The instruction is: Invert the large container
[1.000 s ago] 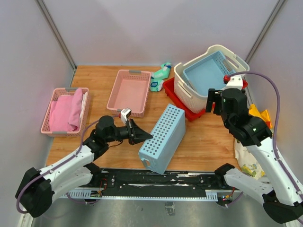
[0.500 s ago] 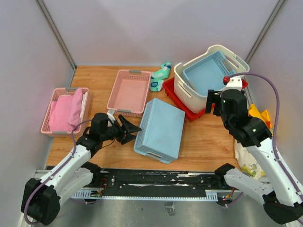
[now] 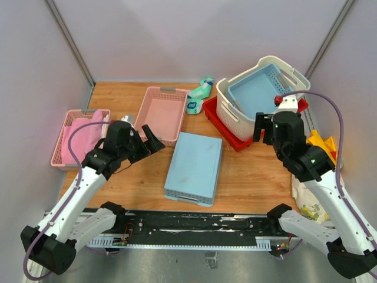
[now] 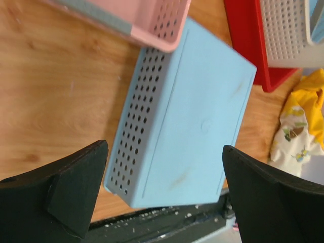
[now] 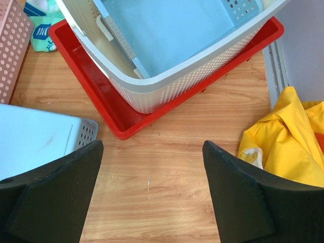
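Top external view: the large cream perforated plastic basket (image 3: 238, 121) sits upright at the far right of the wooden counter (image 3: 259, 171). It rests on a flat red tray (image 3: 227, 134) with a smaller light-blue basket (image 3: 256, 91) nested inside. My right jaws hover near it, wide and empty. My left jaws, also wide, hang well apart. I judge the flip of the large blue basket done.

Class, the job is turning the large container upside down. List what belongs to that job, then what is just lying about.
Belongs to the job:
upturned blue basket
left gripper, open, facing it

Just lying about:
cream basket
blue basket inside it
red tray under it
empty pink basket
pink basket holding a pink towel
green pack
yellow cloth
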### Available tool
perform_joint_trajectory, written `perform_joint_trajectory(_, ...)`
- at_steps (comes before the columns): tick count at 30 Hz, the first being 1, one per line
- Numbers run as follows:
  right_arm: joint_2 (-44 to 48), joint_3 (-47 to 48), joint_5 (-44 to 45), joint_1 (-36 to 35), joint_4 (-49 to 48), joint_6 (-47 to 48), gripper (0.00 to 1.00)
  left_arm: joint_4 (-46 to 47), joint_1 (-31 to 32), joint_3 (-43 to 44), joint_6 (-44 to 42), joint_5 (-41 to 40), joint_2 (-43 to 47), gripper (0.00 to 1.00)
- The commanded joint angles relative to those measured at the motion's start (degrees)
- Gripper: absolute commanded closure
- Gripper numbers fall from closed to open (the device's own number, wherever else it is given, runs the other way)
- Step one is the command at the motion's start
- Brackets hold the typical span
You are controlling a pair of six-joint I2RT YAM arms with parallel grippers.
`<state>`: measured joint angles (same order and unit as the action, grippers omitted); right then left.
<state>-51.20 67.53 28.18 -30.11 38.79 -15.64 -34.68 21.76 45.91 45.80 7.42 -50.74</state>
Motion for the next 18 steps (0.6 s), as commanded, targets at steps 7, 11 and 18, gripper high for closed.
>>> perform_joint_trajectory(7,-1.5,-1.2,-2.0,0.5,-2.1,-0.6,0.18,-3.6,-0.3,23.3,-18.3,-15.9,-22.3,0.01)
perform_joint_trajectory(11,-1.8,-0.8,-2.0,0.5,-2.1,-0.6,0.18,-0.4,0.2,32.7,-19.5,-12.1,-35.3,0.01)
perform_joint_trajectory(18,-2.4,-0.7,-2.1,0.5,-2.1,-1.2,0.18,5.3,1.9,42.1,-21.8,-9.2,-52.2,0.04)
